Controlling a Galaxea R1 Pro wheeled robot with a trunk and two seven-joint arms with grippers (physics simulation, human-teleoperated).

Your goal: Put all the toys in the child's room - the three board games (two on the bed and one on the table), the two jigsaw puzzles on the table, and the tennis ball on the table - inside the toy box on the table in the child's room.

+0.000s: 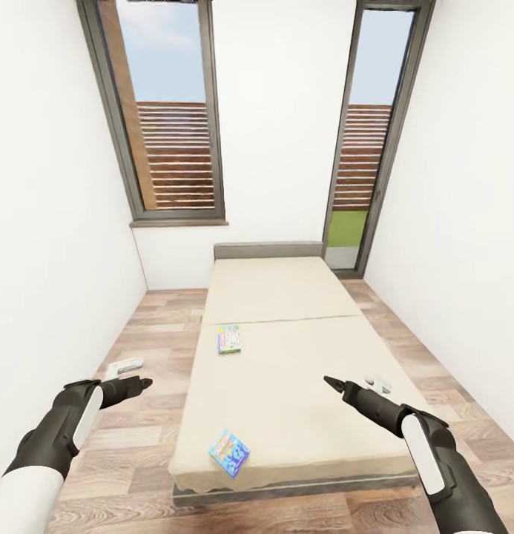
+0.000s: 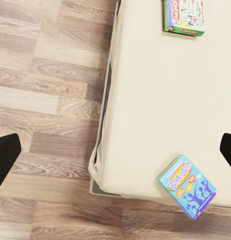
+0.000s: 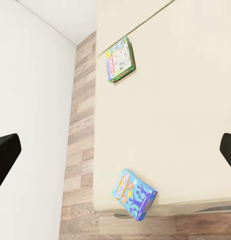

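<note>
Right now your nearest target is the blue board game, lying flat near the foot of the bed toward its left side, one corner close to the mattress edge; the green-edged board game lies farther up, just short of the seam in the sheet. Both look like light, stiff cardboard boxes with slick printed lids, so you would probably do best to pinch across a short side or an overhanging corner instead of pressing down into the soft bedding. Your left gripper hangs over the wood floor beside the bed, your right gripper above the sheet; both stand wide apart and empty. The two small pale shapes beside the grippers are parts of your own wrists.
</note>
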